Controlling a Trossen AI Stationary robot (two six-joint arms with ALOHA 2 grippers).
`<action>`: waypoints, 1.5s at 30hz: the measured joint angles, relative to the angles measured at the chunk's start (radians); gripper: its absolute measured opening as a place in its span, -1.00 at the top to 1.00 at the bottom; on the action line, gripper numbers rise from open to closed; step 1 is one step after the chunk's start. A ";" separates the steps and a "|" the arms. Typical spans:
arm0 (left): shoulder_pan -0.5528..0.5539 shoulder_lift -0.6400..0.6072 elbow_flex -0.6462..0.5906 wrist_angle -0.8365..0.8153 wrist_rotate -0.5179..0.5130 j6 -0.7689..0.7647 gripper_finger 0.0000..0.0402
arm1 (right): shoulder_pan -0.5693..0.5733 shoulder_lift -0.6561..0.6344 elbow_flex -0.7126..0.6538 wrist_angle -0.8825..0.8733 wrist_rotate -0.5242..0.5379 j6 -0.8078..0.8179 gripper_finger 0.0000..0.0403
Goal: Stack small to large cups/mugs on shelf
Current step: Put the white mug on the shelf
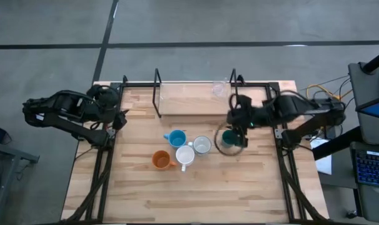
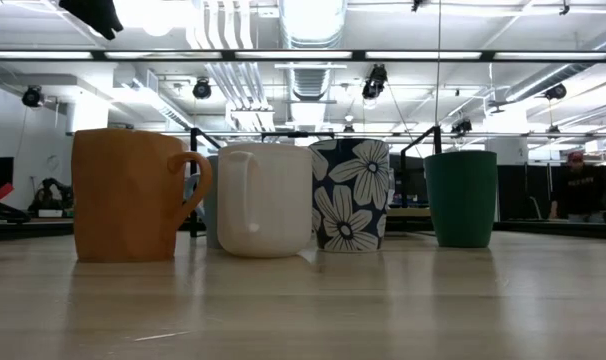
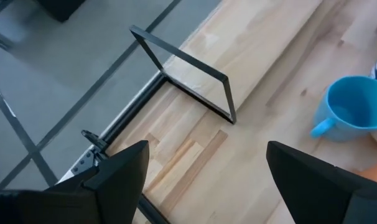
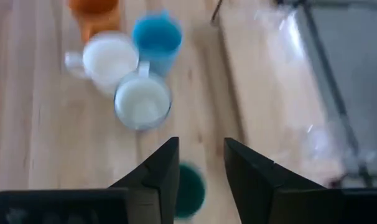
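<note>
Four mugs stand grouped at mid-table: orange (image 1: 161, 160), white (image 1: 185, 155), flower-patterned white (image 1: 202, 145) and light blue (image 1: 176, 138). A dark green cup (image 1: 229, 139) stands apart to their right. A clear glass cup (image 1: 219, 89) stands on the shelf (image 1: 189, 100) near its right end. My right gripper (image 1: 237, 128) hovers over the green cup (image 4: 190, 190), fingers (image 4: 201, 146) a little apart with nothing between them. My left gripper (image 1: 121, 117) waits open (image 3: 207, 146) above the table's left edge, near the shelf's left end.
The shelf's black rod frame has upright posts (image 1: 157, 94) on the board and at its ends (image 3: 195, 71). Free tabletop lies toward the near edge (image 1: 196, 194). Beyond the right edge stand a keyboard (image 1: 371, 165) and cables.
</note>
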 joint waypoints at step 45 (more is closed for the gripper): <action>-0.161 0.026 -0.109 0.733 0.017 0.321 -0.55 | 0.233 -0.566 -1.581 1.842 0.077 -0.117 0.15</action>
